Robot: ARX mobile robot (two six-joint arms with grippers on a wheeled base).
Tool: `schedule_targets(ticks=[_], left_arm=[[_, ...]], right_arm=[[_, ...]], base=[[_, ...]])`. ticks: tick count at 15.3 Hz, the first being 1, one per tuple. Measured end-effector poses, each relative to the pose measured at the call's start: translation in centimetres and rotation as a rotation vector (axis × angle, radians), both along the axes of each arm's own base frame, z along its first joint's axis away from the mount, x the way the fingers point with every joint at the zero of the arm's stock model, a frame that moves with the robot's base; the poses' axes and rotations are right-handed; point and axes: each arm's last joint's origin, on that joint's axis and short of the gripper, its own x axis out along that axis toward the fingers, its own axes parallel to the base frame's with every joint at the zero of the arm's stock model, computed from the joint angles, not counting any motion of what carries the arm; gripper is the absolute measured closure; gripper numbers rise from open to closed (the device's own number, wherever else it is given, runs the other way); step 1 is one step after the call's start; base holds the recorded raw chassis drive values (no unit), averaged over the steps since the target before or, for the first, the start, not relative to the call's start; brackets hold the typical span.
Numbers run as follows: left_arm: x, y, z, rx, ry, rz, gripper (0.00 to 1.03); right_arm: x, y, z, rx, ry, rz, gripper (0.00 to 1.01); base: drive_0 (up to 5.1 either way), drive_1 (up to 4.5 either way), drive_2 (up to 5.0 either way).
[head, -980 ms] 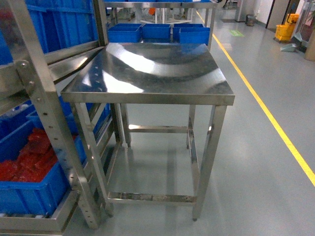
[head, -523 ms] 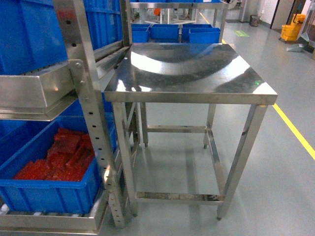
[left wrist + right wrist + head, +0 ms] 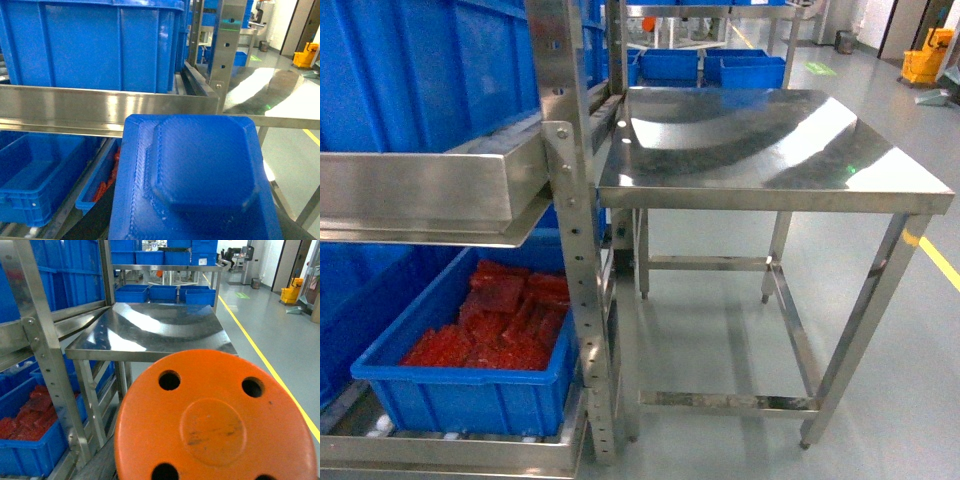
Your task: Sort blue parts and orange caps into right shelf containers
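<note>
Blue part [image 3: 200,180] fills the left wrist view; orange cap [image 3: 215,425] fills the right wrist view. Both grippers most likely hold these objects. Steel tabletop [image 3: 770,150] adjoins the rack [image 3: 570,250].

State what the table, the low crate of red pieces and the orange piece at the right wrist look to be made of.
Table: likely stainless steel; brushed, mirror-like glare.
Crate: moulded plastic by its look; even blue, thick rim.
Orange piece: probably plastic; matte, faintly scuffed, round holes.

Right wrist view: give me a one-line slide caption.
Orange cap fills the foreground of the right wrist camera, facing the steel table beside a rack holding a blue crate of red parts.
</note>
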Motion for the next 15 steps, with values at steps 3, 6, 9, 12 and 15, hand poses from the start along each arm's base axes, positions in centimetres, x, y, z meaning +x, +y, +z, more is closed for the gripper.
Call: schedule_targets(ticks=[3,6,9,12,15], left_arm=[[0.0,0.0,-0.03,0.0,0.003,0.0,0.61],[0.0,0.0,-0.02,0.0,0.002,0.0,0.61],[0.0,0.0,-0.03,0.0,0.003,0.0,0.61],[0.0,0.0,-0.03,0.0,0.003,0.0,0.61],[0.0,0.0,-0.01,0.0,0.002,0.0,0.61]], right_arm=[[0.0,0.0,-0.03,0.0,0.003,0.0,0.58],[0.0,0.0,-0.03,0.0,0.003,0.0,0.58],[0.0,0.0,-0.03,0.0,0.003,0.001,0.58],[0.0,0.0,-0.03,0.0,0.003,0.002,0.58],[0.0,0.0,-0.05,0.0,0.005,0.002,0.58]], base=[[-5.0,2.37,2.4],[-5.0,2.33,2.3],[-5.0,2.37,2.4],[-5.0,2.38,2.4],[-5.0,2.35,2.4]])
